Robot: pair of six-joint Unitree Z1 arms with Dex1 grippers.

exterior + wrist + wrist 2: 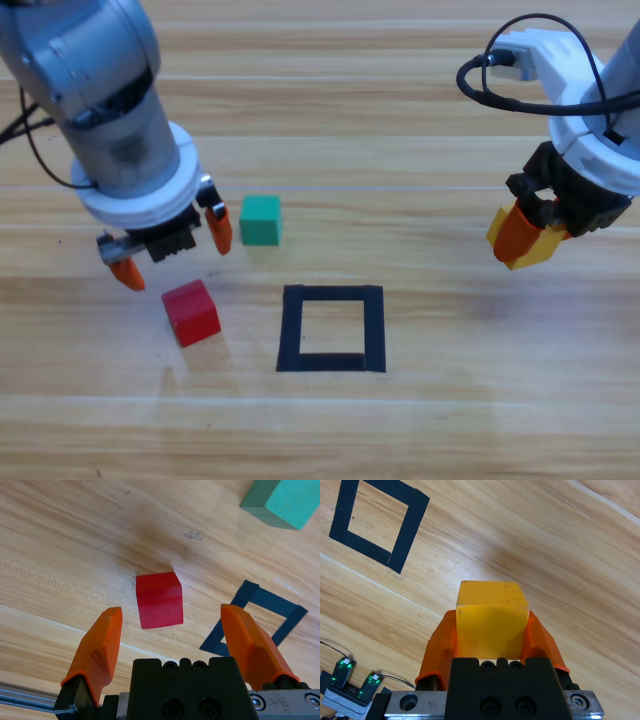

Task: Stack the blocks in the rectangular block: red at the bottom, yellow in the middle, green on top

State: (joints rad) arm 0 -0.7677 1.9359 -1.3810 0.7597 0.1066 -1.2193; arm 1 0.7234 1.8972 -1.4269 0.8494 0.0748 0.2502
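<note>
Left gripper (170, 245), fingers spread, hovers above the red cube (191, 312), which lies on the table (450, 420) just left of the empty black tape square (331, 328); red must go down first. Right gripper (525, 238) holds off to the right, fingers pinching the yellow cube (492, 617), apparently awaiting its turn. The green cube (260, 220) rests beyond the square.

Wooden table (400, 120) bears red cube (191, 312), green cube (260, 220), tape square (332, 328).
</note>
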